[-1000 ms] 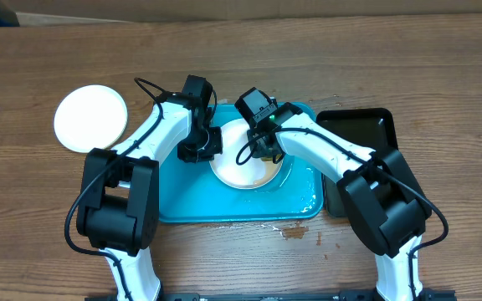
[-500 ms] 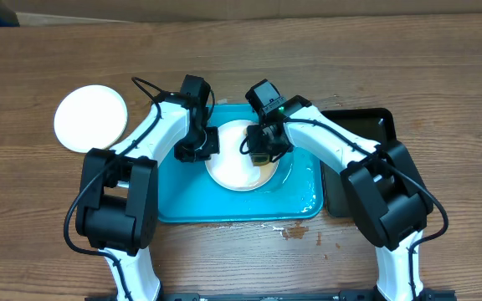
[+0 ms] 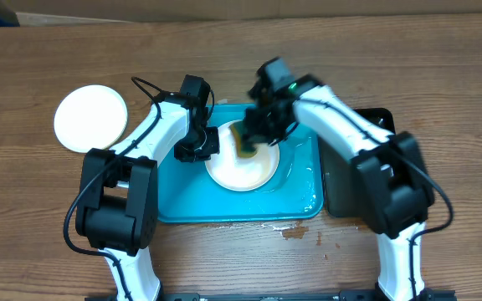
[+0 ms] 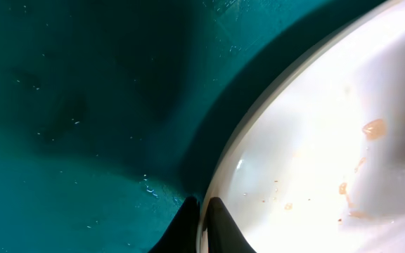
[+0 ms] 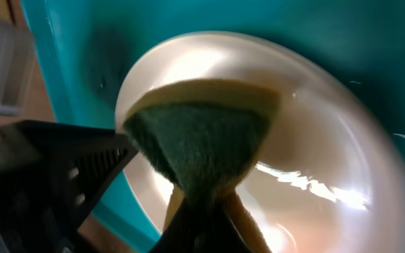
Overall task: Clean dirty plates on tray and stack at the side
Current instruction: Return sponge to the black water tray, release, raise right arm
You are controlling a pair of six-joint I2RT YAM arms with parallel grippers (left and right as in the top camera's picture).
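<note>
Holding a dirty plate (image 3: 243,170) on the tray (image 3: 182,201): our left gripper (image 3: 197,150) pinches its rim, and our right gripper (image 3: 258,132) clamps a sponge (image 3: 245,142) over it.
We judge the thin rim pinch the weak spot: sponge pressure could skid or tip the plate on the wet-looking tray, and the smears (image 4: 373,128) might be missed. Only the left wrist view shows those brown-orange smears; overhead alone shows another white plate (image 3: 90,118) on the table (image 3: 392,67), well apart.
</note>
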